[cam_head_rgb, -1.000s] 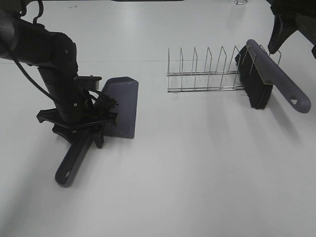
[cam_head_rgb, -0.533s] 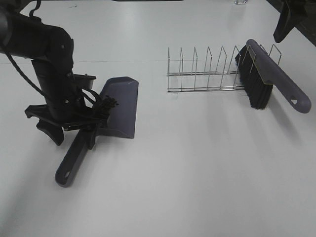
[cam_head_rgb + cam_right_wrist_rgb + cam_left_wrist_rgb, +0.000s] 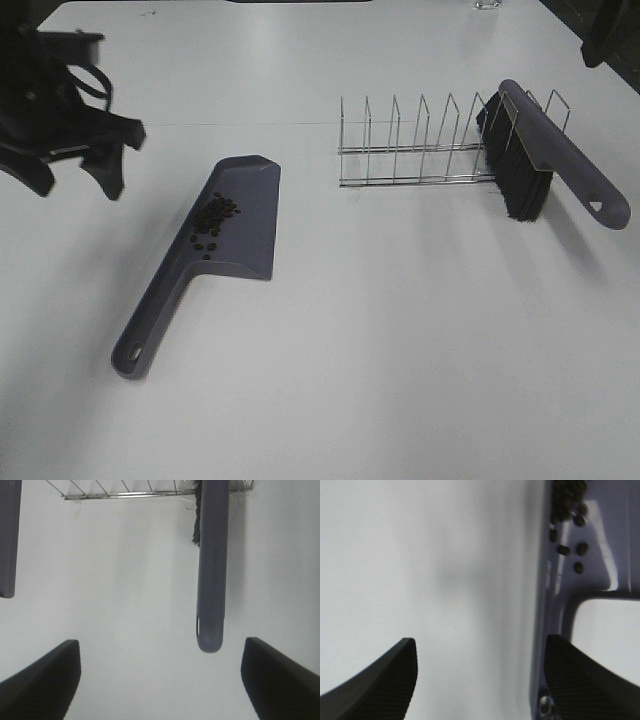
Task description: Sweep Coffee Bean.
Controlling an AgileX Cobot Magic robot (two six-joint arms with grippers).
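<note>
Fingers point(image 3: 375, 680) apart, apparently off dustpan point(image 3: 245, 215).

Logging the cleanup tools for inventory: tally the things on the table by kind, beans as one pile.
Dustpan: 1
Brush: 1
Wire rack: 1
Coffee bean pile: 1
Total: 4

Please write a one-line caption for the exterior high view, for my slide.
Coffee beans lie in the dustpan; the brush leans on the wire rack; open left gripper hangs apart.

Coffee bean point(image 3: 214, 222) cluster lying in dustpan point(image 3: 250, 200); brush point(image 3: 545, 155) propped on wire rack point(image 3: 420, 145).
</note>
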